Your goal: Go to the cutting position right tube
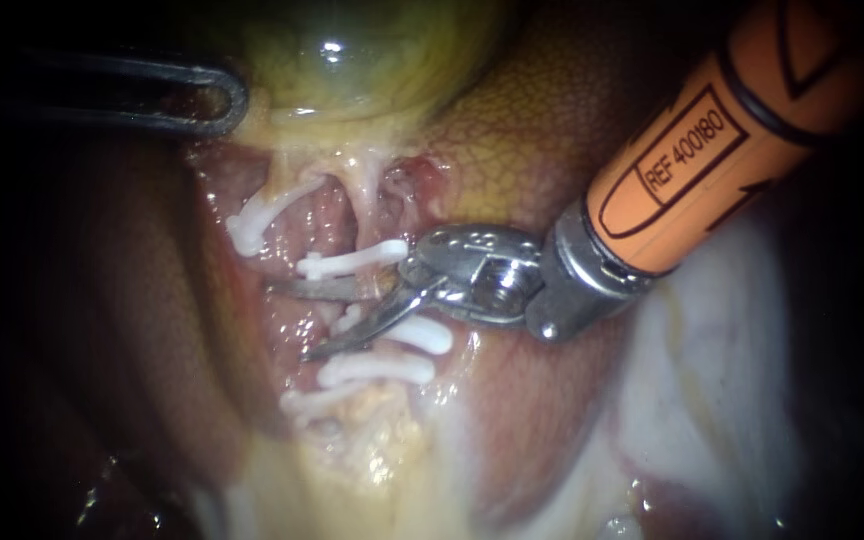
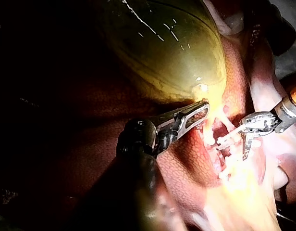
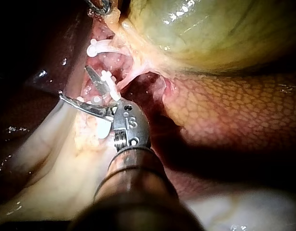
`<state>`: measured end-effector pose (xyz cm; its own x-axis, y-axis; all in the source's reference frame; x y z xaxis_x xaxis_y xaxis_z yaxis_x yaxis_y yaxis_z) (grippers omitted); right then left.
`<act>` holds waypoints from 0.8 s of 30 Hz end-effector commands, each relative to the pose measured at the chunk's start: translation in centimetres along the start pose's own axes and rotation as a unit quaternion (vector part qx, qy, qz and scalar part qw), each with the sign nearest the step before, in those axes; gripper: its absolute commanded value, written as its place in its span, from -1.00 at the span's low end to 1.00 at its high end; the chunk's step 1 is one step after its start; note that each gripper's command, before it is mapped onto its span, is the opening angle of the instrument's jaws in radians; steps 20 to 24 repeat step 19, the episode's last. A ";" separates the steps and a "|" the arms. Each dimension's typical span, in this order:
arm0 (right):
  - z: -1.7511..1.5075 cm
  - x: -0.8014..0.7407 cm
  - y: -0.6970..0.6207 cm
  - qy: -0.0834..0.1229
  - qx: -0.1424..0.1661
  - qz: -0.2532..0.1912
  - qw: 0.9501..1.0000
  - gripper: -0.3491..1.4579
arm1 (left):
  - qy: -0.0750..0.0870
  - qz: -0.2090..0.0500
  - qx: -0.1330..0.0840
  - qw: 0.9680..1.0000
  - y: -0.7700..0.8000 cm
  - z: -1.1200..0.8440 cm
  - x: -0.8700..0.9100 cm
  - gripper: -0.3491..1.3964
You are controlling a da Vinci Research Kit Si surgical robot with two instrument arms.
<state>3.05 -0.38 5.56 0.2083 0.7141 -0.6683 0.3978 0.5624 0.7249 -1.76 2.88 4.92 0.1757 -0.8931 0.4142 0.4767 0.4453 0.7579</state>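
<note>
Right instrument (image 1: 297, 320): blades wide open, holding nothing, set across the right tube (image 1: 364, 205) in the gap between its upper clip (image 1: 352, 262) and lower clips (image 1: 392, 368). Left instrument (image 1: 224, 100): jaws closed on the gallbladder (image 1: 352, 50) edge, well clear of the clips.
</note>
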 end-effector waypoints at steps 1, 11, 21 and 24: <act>0.00 0.03 -0.02 0.003 0.000 0.000 1.000 0.56 | 0.000 0.000 0.001 1.000 0.00 0.00 0.00 -1.00; 0.00 0.11 -0.06 0.010 0.003 0.002 1.000 0.56 | 0.000 0.000 0.001 1.000 0.00 0.00 0.00 -1.00; 0.00 0.11 -0.06 0.010 0.003 0.002 1.000 0.56 | 0.000 0.000 0.001 1.000 0.00 0.00 0.00 -1.00; 0.00 0.11 -0.06 0.010 0.003 0.002 1.000 0.56 | 0.000 0.000 0.001 1.000 0.00 0.00 0.00 -1.00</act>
